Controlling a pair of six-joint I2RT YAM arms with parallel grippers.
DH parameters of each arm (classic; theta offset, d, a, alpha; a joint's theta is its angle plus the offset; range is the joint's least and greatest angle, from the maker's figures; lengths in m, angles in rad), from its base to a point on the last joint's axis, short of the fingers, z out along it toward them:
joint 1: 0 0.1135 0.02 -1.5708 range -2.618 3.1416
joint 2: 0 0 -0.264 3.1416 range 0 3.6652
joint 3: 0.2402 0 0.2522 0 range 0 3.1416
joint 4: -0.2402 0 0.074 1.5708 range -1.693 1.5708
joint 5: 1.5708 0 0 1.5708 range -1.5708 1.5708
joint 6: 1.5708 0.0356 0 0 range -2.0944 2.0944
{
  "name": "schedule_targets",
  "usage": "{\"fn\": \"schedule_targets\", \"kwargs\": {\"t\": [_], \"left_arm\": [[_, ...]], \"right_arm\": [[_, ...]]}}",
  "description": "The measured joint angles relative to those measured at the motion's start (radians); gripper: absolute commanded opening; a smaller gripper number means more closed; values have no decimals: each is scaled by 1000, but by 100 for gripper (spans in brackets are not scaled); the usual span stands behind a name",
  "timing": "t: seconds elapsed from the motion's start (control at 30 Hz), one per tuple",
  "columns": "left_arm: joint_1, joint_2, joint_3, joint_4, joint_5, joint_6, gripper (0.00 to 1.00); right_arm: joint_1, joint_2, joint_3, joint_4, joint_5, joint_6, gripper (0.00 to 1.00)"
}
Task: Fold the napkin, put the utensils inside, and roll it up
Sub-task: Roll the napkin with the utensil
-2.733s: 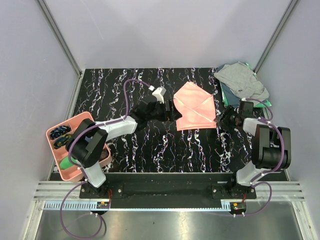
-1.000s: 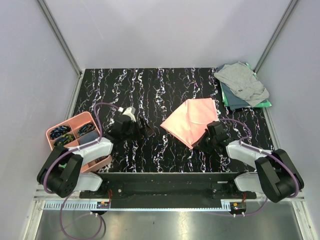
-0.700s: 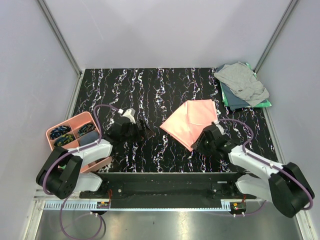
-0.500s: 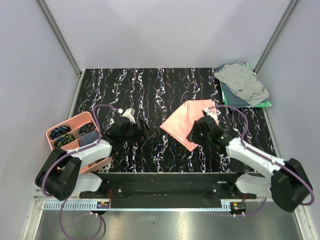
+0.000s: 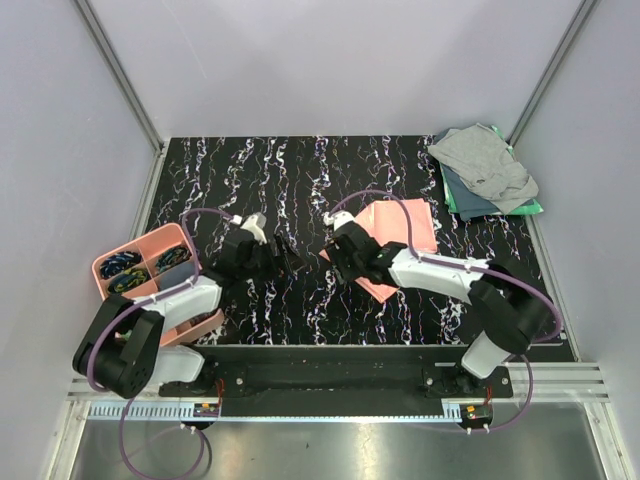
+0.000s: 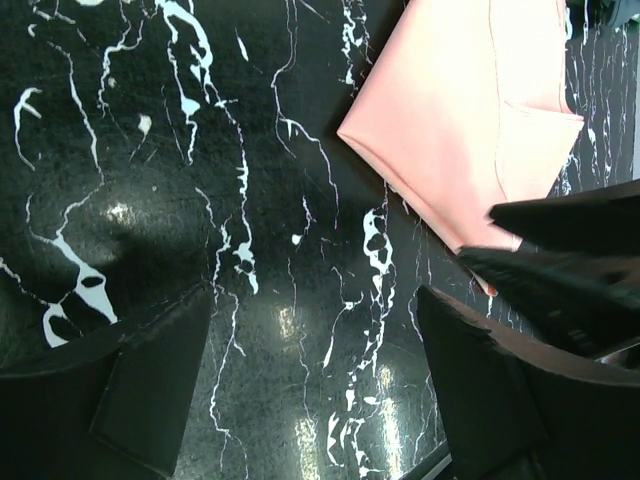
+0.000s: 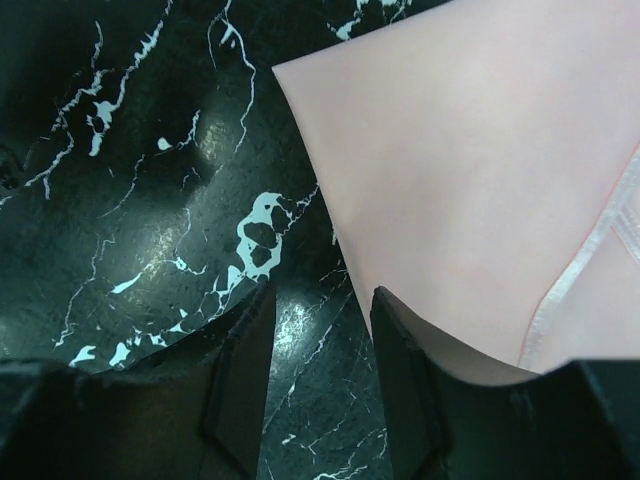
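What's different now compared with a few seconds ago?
The right gripper swung left across the napkin to its left corner and is now opening. The left gripper pulled back toward the near left, open. The napkin turned and lies slightly nearer. The grey cloth, green cloth and pink tray stayed put.

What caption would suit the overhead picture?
Over a black marbled table, the right pincer is at a corner of the folded salmon-pink napkin; the left pincer is open alongside.

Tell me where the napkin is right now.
In the top view, the napkin lies right of table centre, its left corner beside the right gripper.
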Motion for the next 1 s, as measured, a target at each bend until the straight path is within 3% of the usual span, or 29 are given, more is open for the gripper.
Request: {"fn": "schedule_targets", "kwargs": {"t": [0.1, 0.23, 0.33, 0.47, 0.6, 0.73, 1.0], "left_arm": [[5, 47, 43, -2, 12, 14, 69], [5, 188, 161, 1, 37, 59, 65], [4, 325, 290, -8, 71, 92, 69], [-13, 467, 440, -13, 98, 125, 75], [-44, 568, 555, -17, 109, 144, 78], [-82, 659, 660, -29, 121, 155, 78], [-125, 718, 705, -83, 128, 180, 52]], "right_arm": [[15, 28, 5, -3, 36, 15, 59], [3, 0, -10, -12, 97, 127, 63], [-62, -83, -63, -37, 81, 244, 65], [-254, -250, -178, -60, 27, 380, 76], [-390, -384, -270, -82, -38, 475, 78], [-490, -409, -347, -85, -108, 537, 78], [-545, -362, -396, -83, -188, 578, 78]]}}
